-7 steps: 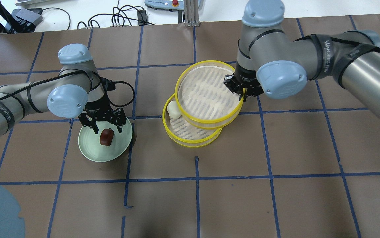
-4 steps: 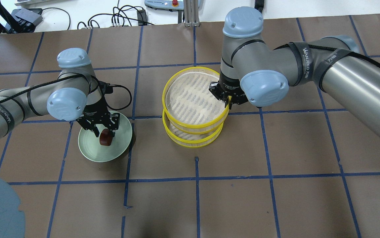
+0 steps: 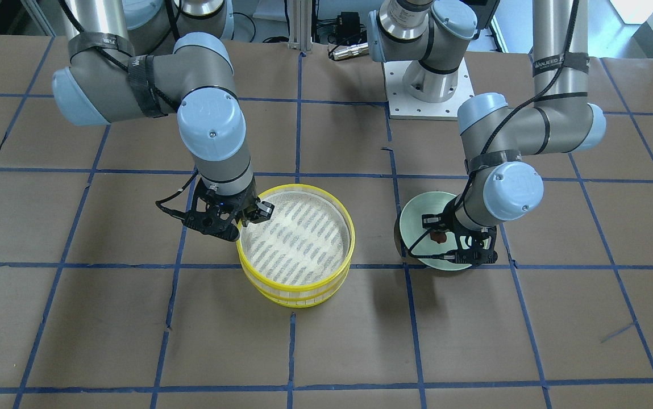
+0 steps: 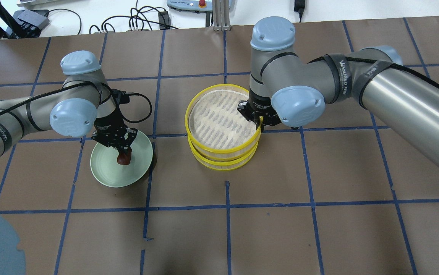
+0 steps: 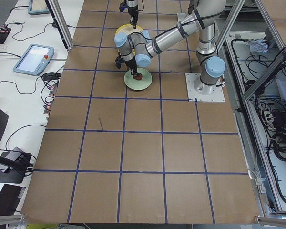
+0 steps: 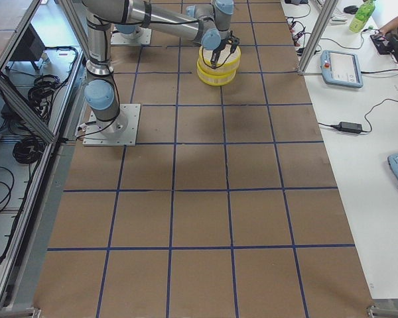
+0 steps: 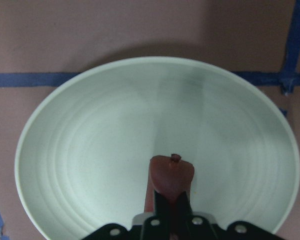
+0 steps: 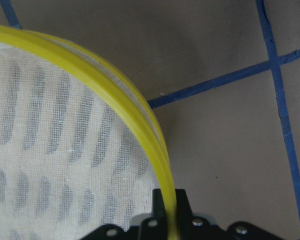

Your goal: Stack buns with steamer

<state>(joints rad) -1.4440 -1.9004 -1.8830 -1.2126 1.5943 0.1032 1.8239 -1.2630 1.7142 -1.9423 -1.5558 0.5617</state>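
And the left gripper (image 4: 122,149) is pinched tight on the brown bun (image 7: 171,177) over the green plate (image 4: 106,176) — touching it or lifted, can't tell. The right gripper (image 4: 259,124) is clamped on the upper steamer tray (image 4: 187,114), sitting squarely on the lower steamer tray (image 4: 223,165) mid-desk (image 4: 318,172) — its inside fully covered.

The upper tray (image 4: 219,114) is hiding the inside of the lower tray (image 4: 223,163); the plate (image 7: 80,150) is running off the left wrist view's bottom edge.
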